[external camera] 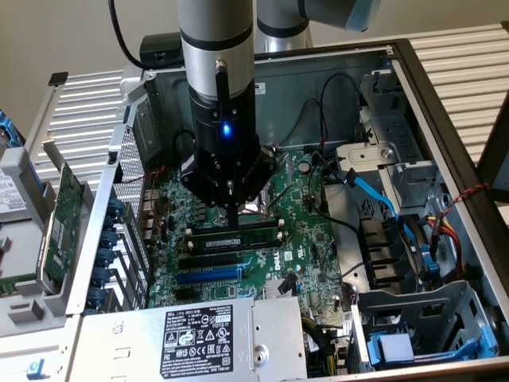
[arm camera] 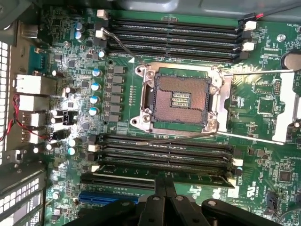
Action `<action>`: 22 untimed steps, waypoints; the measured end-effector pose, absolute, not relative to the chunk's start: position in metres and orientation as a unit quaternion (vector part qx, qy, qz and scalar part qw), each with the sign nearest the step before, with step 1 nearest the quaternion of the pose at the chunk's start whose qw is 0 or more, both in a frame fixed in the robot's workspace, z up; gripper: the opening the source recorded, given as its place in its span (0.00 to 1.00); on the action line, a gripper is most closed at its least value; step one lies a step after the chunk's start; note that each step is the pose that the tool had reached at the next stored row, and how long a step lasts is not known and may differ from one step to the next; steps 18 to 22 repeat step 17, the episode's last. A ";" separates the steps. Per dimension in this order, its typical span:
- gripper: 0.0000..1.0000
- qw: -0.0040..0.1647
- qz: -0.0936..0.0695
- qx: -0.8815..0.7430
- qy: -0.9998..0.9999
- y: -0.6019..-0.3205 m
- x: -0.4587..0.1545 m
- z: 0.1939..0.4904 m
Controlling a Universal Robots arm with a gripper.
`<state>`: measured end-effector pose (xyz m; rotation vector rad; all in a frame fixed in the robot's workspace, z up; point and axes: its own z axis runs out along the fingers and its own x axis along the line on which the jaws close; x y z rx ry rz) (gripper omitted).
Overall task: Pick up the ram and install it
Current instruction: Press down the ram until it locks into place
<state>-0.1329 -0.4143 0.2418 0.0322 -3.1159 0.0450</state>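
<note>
The ram (external camera: 254,238), a long thin green stick with black chips, lies along the memory slot closest to the blue expansion slot (external camera: 208,274) on the motherboard. In the wrist view the ram (arm camera: 202,174) stretches between the white end clips (arm camera: 237,162). My gripper (external camera: 233,216) hangs straight above its middle, fingers pressed together and tips at the stick's top edge. The wrist view shows the gripper (arm camera: 164,184) shut, its two black fingers closed along the stick's length rather than across it. Whether the ram is fully seated I cannot tell.
Empty black memory slots (arm camera: 164,150) lie beside the ram, and another bank (arm camera: 174,33) sits past the open CPU socket (arm camera: 181,99). The power supply (external camera: 207,338), drive cage (external camera: 421,318) and blue cable (external camera: 374,195) crowd the case. A green expansion card (external camera: 64,223) lies outside on the exterior view's left.
</note>
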 end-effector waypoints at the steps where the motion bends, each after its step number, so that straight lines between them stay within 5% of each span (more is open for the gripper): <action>1: 0.11 0.013 0.014 0.004 -1.000 -0.414 -0.133 0.242; 22: 0.11 0.013 0.013 -0.024 -1.000 -0.415 -0.133 0.242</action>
